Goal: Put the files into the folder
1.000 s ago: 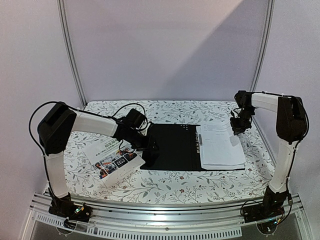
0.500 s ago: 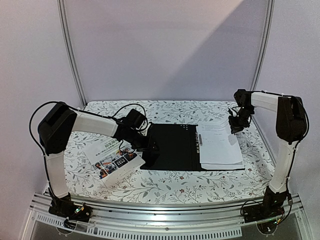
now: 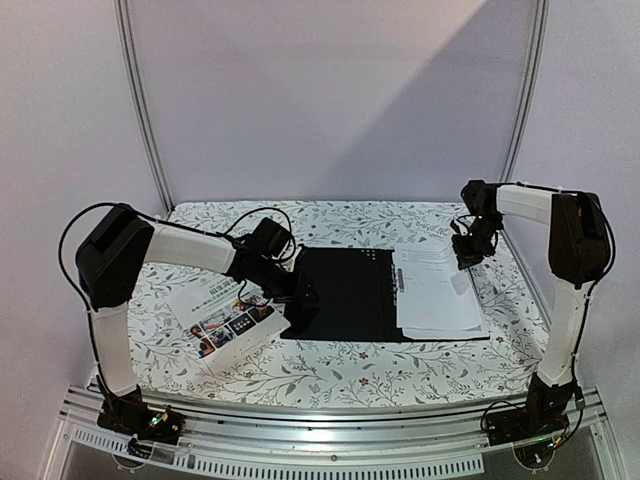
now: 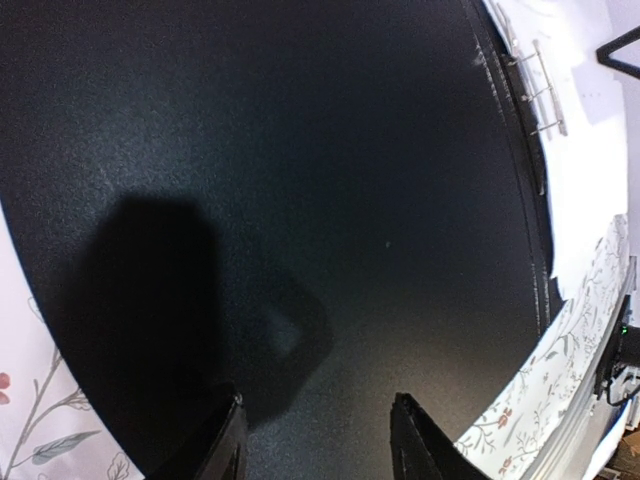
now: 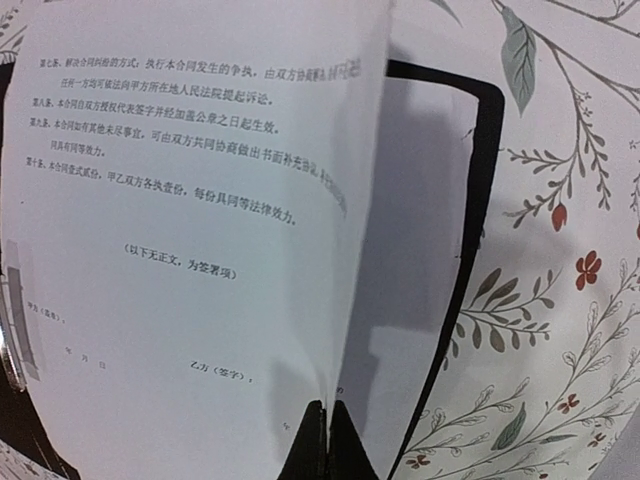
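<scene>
The folder (image 3: 340,295) lies open, its black inside up, with a metal clip (image 4: 535,90) at its spine. White printed files (image 3: 440,295) rest on its right half. My right gripper (image 3: 468,250) is shut on the far right edge of the top sheet (image 5: 190,200), which curls up off the sheet below (image 5: 410,300); the fingertips meet at the paper's edge, the right gripper (image 5: 325,440). My left gripper (image 3: 300,300) stands open low over the folder's left flap (image 4: 300,200), the left gripper (image 4: 315,430) holding nothing. A colourful brochure (image 3: 230,315) lies left of the folder.
A floral cloth (image 3: 380,375) covers the table. A metal rail (image 3: 330,440) runs along the near edge. White walls and two upright poles (image 3: 140,100) close the back and sides. The folder's black rim (image 5: 480,250) borders the sheets on the right.
My right gripper has moved a little left with the sheet's edge in it, pulling that edge inward. The left arm has stayed still.
</scene>
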`<state>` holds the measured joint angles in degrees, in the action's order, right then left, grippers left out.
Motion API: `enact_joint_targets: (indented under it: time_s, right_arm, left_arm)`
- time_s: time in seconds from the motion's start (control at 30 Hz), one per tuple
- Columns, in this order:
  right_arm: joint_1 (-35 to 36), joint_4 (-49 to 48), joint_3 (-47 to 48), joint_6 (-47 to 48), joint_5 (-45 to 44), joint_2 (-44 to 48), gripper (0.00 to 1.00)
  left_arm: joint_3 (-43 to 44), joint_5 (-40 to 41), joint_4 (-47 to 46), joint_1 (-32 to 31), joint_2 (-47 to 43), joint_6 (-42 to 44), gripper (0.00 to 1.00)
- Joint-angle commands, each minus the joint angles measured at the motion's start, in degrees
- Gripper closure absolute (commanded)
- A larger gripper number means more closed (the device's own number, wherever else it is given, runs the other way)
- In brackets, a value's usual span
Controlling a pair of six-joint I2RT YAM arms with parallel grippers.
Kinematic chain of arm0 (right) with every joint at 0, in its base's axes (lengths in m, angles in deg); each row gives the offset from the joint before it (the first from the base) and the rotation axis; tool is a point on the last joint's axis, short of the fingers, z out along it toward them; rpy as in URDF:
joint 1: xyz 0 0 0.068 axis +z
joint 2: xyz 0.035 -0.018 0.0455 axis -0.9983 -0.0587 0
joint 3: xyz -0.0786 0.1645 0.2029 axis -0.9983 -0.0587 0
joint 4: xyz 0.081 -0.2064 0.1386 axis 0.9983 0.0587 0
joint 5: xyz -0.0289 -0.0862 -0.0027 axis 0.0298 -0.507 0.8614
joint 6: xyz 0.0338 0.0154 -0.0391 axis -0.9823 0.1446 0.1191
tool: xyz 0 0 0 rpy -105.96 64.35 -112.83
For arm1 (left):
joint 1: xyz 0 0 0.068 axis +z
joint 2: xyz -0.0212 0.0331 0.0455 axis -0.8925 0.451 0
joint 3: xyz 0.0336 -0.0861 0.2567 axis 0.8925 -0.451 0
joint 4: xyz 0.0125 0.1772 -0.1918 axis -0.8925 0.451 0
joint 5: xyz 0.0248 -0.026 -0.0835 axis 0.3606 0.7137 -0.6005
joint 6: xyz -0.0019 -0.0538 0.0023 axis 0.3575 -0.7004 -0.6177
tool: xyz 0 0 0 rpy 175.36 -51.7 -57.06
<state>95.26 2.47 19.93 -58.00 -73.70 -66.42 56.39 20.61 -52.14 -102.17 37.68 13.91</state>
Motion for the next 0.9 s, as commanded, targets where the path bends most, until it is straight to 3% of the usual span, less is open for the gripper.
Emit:
enact_joint_targets:
  time_s: [0.0,0.37,0.53,0.87]
  right_arm:
    - [0.01,0.90,1.08,1.76,-5.21,0.98,1.00]
    - [0.07,0.90,-0.88,4.65,-8.41,2.53,1.00]
    - [0.20,0.14,-1.41,5.03,-3.73,3.26,1.00]
    - [1.54,-0.18,-1.99,5.85,-3.37,3.62,1.00]
  left_arm:
    - [0.53,-0.25,0.53,0.05,1.59,1.03,0.51]
    - [0.53,-0.44,0.53,0.05,1.80,1.03,0.51]
    - [0.53,-0.42,0.59,0.05,1.69,1.00,0.51]
    - [0.66,-0.24,0.79,0.13,1.76,1.20,0.51]
